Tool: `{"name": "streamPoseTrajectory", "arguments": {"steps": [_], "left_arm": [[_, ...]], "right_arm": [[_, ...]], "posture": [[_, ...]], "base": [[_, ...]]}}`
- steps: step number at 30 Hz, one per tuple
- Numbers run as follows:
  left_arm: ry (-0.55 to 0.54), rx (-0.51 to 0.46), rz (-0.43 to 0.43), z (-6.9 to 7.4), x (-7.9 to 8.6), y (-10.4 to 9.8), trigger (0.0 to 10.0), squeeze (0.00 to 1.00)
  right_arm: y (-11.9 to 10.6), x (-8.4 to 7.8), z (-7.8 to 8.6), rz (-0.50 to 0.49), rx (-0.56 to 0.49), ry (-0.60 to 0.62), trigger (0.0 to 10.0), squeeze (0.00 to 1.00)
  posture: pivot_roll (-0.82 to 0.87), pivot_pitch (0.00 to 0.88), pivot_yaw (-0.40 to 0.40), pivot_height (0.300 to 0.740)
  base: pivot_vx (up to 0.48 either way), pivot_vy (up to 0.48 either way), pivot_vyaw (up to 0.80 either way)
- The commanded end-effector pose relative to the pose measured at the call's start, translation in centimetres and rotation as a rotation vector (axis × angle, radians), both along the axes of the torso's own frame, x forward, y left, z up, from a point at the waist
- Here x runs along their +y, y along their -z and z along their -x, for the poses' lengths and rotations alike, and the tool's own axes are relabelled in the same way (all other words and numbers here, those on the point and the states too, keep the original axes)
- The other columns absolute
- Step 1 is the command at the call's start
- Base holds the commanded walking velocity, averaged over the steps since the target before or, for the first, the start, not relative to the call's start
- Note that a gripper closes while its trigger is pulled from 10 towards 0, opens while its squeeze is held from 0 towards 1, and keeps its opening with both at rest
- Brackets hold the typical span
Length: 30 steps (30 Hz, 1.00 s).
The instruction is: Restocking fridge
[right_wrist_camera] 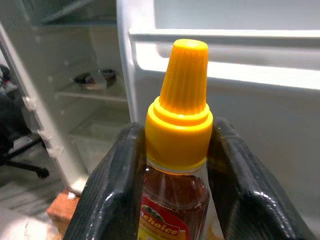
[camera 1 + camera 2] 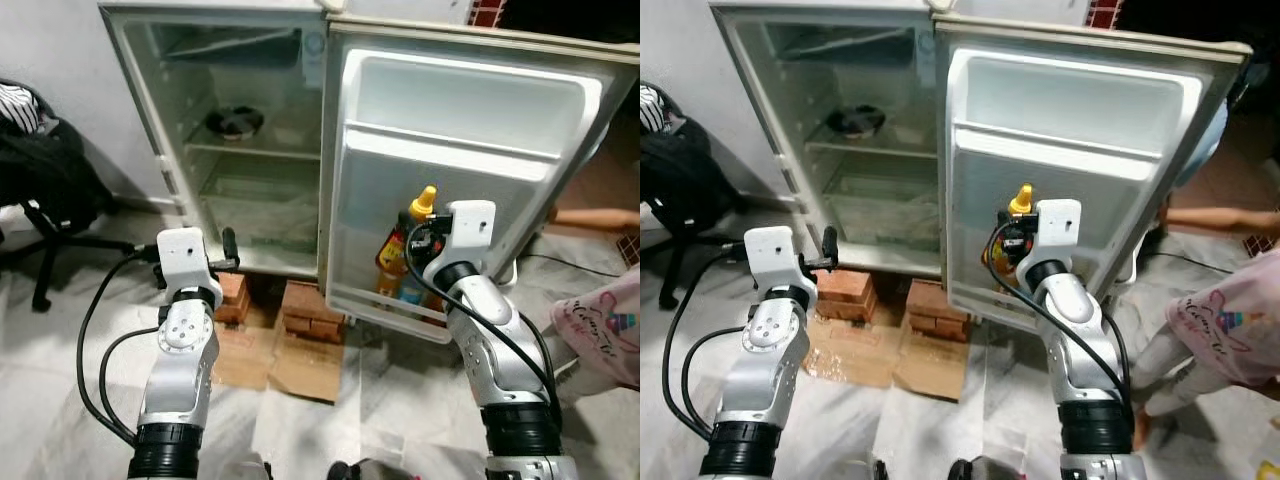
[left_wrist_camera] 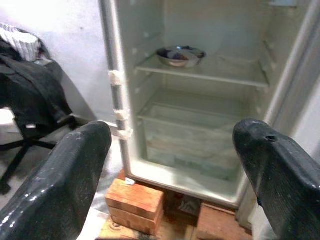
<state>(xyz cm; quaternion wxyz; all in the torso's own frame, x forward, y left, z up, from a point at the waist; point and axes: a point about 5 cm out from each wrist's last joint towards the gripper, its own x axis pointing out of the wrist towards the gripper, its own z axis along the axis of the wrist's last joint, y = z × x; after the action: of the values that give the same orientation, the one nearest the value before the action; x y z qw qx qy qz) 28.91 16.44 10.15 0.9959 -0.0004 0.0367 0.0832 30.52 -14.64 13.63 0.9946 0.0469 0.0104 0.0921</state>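
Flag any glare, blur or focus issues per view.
Left eye view: white fridge door is bright, near blown out. Left wrist view: soft overall, the open left gripper blurred in the foreground. Right wrist view: sauce bottle cap sharp in the right gripper; fridge interior behind it defocused.

**Both arms raised, right closed, left spread**

I have both silver arms lifted forward from the elbows, forearms angled up and away from the body. My right gripper point(image 1: 180, 165) sits higher and further out, wrist bent slightly inward, its two black fingers point(image 1: 107, 195) pressed against either side of what it carries, clamped firmly. My left gripper point(image 3: 175, 165) is lower and nearer the body, wrist level, its fingers point(image 3: 65, 180) spread wide with a broad gap between them and nothing in contact. Black cables loop from each forearm down toward the torso.
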Motion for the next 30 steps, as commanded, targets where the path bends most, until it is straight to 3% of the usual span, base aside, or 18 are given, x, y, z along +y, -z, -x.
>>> {"name": "streamPoseTrajectory", "arguments": {"steps": [1, 5, 15, 21, 30], "left_arm": [[0.002, 0.013, -0.005, 0.05, -0.01, 0.20, 10.0, 0.00], [0.007, 0.010, -0.001, 0.01, -0.04, 0.16, 10.0, 0.00], [0.017, 0.008, -0.016, 0.05, -0.15, 0.19, 10.0, 0.00], [0.021, 0.006, -0.023, 0.03, -0.17, 0.16, 10.0, 0.00], [0.030, 0.006, -0.022, -0.04, -0.34, 0.16, 10.0, 0.00]], "right_arm": [[-1.09, -0.13, -0.27, 0.002, -0.049, 0.008, 10.0, 0.00], [-1.05, -0.16, -0.28, 0.001, -0.047, 0.013, 10.0, 0.00], [-0.83, -0.25, -0.21, -0.013, -0.042, 0.025, 10.0, 0.00], [-0.92, -0.63, -0.38, -0.015, -0.040, 0.056, 10.0, 0.00], [-0.96, -0.82, -0.46, -0.015, -0.044, 0.070, 10.0, 0.00]], "posture": [[0.00, 0.000, -0.016, 0.740], [0.00, 0.000, -0.015, 0.740], [0.00, 0.000, -0.014, 0.740], [0.00, 0.000, -0.014, 0.740], [0.00, 0.000, -0.012, 0.740]], "base": [[0.000, 0.000, 0.78], [0.061, 0.328, 0.74], [0.175, 0.390, 0.00], [0.338, 0.042, 0.00], [0.143, 0.000, -0.67]]}}
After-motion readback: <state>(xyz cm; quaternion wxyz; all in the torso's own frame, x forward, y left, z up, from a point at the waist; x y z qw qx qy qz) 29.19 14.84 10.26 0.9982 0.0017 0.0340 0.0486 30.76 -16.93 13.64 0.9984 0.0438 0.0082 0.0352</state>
